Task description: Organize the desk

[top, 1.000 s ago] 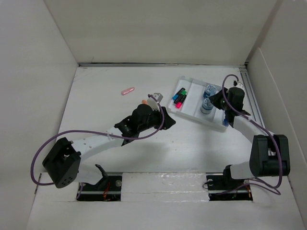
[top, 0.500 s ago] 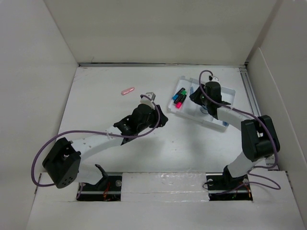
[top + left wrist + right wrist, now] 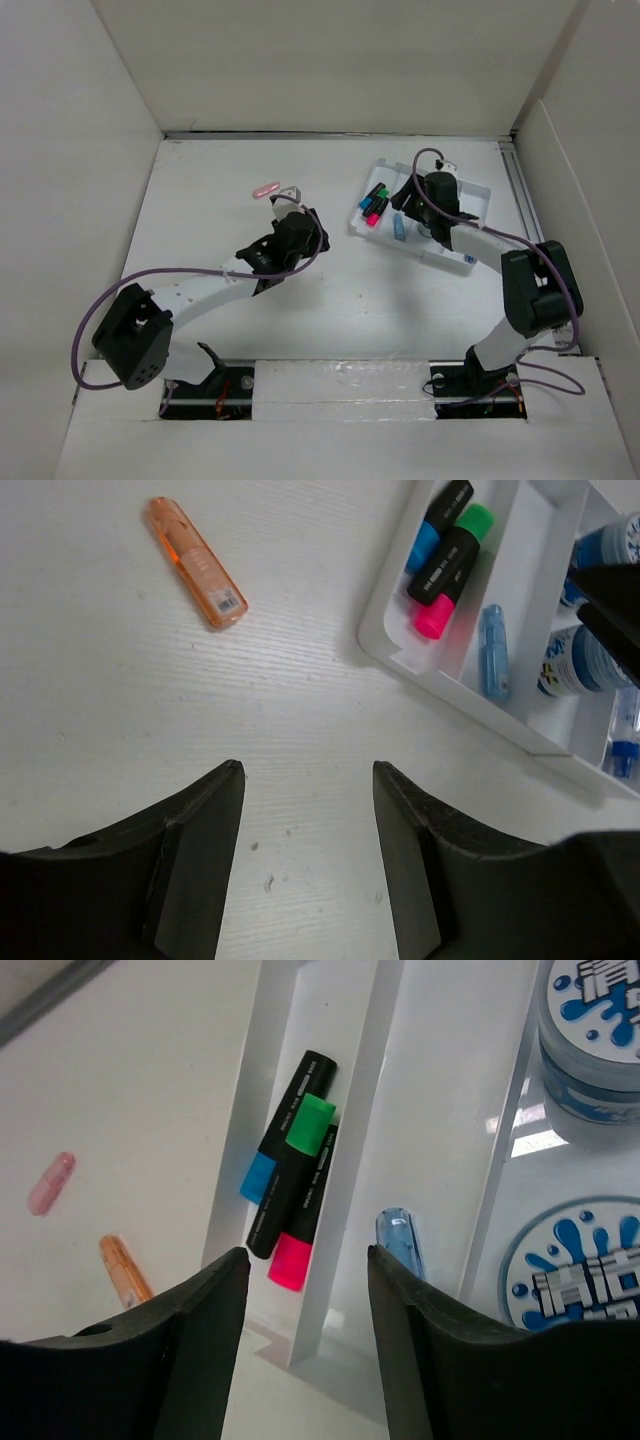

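The desk (image 3: 200,240) is a white tabletop with walls round it. My left gripper (image 3: 312,232) (image 3: 305,770) hovers open over bare desk (image 3: 150,710), nothing between its fingers. An orange tube (image 3: 195,563) lies ahead of it to the left; the left arm hides it in the top view. My right gripper (image 3: 403,200) (image 3: 307,1252) stands open above the white compartment tray (image 3: 470,262), over the divider between the highlighters (image 3: 295,1200) and a blue tube (image 3: 398,1240) (image 3: 399,228). A pink tube (image 3: 266,189) lies on the desk at the far left.
Two round jars with blue-and-white lids (image 3: 590,1020) (image 3: 570,1270) stand in the tray's right compartments. The tray's front rim (image 3: 470,705) lies to the right of the left gripper. White walls close the desk on the left, back and right.
The right gripper swung left over the tray and opened; the blue tube now lies in the tray. The left gripper opened and drew back to the left, away from the tray.
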You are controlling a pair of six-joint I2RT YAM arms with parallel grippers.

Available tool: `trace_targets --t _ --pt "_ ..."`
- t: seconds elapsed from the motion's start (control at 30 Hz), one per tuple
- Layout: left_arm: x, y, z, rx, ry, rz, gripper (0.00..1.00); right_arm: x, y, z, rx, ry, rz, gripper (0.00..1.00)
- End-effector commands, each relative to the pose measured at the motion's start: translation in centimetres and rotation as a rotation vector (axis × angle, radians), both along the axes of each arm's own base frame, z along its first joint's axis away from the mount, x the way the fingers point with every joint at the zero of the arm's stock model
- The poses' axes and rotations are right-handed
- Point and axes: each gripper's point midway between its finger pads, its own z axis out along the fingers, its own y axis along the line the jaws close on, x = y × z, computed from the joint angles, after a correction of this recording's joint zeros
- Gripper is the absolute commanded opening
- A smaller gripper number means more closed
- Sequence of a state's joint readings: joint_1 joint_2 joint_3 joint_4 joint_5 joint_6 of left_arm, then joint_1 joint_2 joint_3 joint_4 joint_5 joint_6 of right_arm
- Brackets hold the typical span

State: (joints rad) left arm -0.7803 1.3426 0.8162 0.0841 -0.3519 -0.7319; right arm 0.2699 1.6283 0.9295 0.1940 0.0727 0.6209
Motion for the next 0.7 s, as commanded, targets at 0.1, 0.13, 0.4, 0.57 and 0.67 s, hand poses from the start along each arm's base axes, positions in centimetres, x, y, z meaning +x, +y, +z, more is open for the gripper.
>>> trace_targets --t 0.1,0.13,0.4,0.57,0.67 --pt "3.9 1.7 1.1 -0.036 -0.009 0.145 0.46 -3.4 2.2 7.8 0.109 -0.226 0.077 0.0" --pt "4.5 2.1 1.1 -0.036 -0.014 0.171 0.46 -4.7 2.6 10.0 0.134 -0.285 0.101 0.0" --pt "8.5 4.2 -1.2 0.183 0.005 0.353 0.45 -11.8 6.5 12.5 0.151 -0.437 0.27 0.41" --pt "10.2 3.3 -3.2 0.269 0.046 0.349 0.47 -12.1 7.7 8.1 0.142 -0.365 0.304 0.64" --pt "10.8 2.8 -4.0 0.307 0.074 0.348 0.47 -13.0 8.6 8.6 0.167 -0.372 0.368 0.64"
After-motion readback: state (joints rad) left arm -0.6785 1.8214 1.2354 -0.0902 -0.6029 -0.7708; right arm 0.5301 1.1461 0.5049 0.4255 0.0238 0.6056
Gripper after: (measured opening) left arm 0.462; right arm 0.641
